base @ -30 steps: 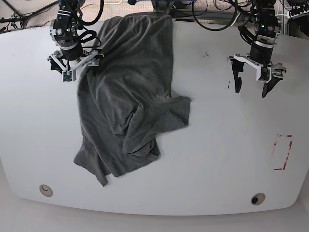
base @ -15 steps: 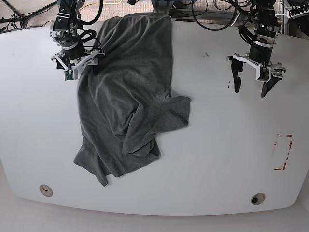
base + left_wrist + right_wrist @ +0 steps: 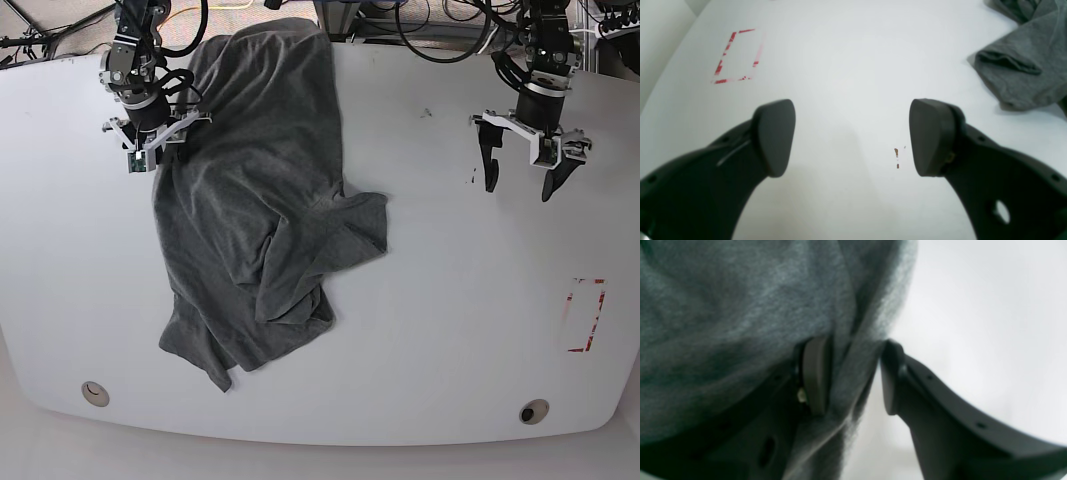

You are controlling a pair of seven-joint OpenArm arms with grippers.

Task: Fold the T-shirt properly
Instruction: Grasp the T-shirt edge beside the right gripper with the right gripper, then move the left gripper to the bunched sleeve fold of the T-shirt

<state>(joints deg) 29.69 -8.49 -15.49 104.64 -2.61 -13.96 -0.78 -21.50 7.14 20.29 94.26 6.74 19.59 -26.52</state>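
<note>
The right gripper (image 3: 157,142), at the far left of the bench as the base view shows it, is closing on a fold of the T-shirt (image 3: 262,215). Its wrist view shows the grey knit between the two fingers (image 3: 815,373), with fabric filling the left of the frame and bare white surface to the right. The left gripper (image 3: 522,172) hangs over the far right of the bench, released and holding nothing, its jaws spread wide above a small brown mark (image 3: 896,152).

The T-shirt lies crumpled on the left half of the bench (image 3: 450,330), running from the far edge down toward the near edge. One sleeve (image 3: 365,225) juts toward the centre, and the lower part is bunched in overlapping folds. Near the right edge is a broken red rectangle (image 3: 587,315) marked on the surface.

The step in hand looks to be spreading the garment: the right gripper is closing on an upper edge, and the cloth is far from flat. The next move likely calls for the left gripper to cross to the shirt and take a second edge, so both can pull it smooth.

No containers are in view.
</note>
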